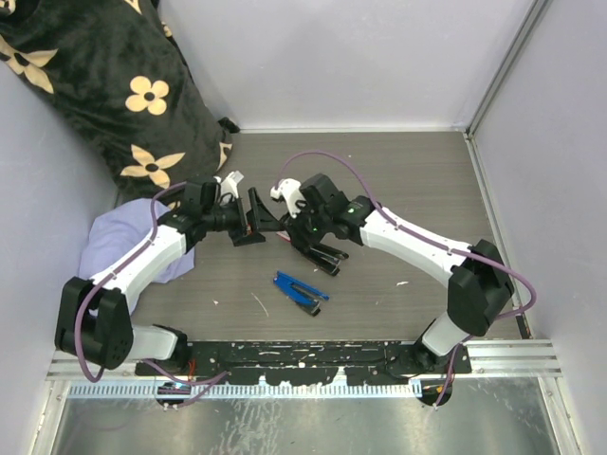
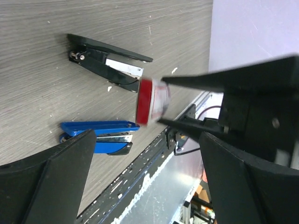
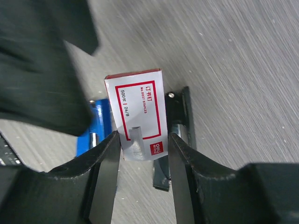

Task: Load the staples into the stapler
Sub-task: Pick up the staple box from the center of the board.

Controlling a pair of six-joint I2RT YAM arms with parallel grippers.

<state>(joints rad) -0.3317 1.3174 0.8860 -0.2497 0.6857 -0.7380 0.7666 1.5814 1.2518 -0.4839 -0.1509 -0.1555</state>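
The staples [image 3: 138, 109], a small white box with red print, hang above the table, and my right gripper [image 3: 142, 140] is shut on the box's near end. In the left wrist view the staples [image 2: 152, 101] show their red end between the right fingers [image 2: 196, 80]. My left gripper [image 2: 147, 140] is wide open and empty, facing the box from the left. Seen from above, the left gripper [image 1: 254, 220] and right gripper [image 1: 289, 223] nearly meet. A black stapler [image 1: 318, 251] lies open under the right gripper. A blue stapler [image 1: 301, 291] lies nearer the bases, also open.
A black flowered blanket [image 1: 114, 85] fills the back left corner, with a lavender cloth [image 1: 114, 248] beside my left arm. Grey walls close the back and right. A metal rail [image 1: 313, 358] runs along the near edge.
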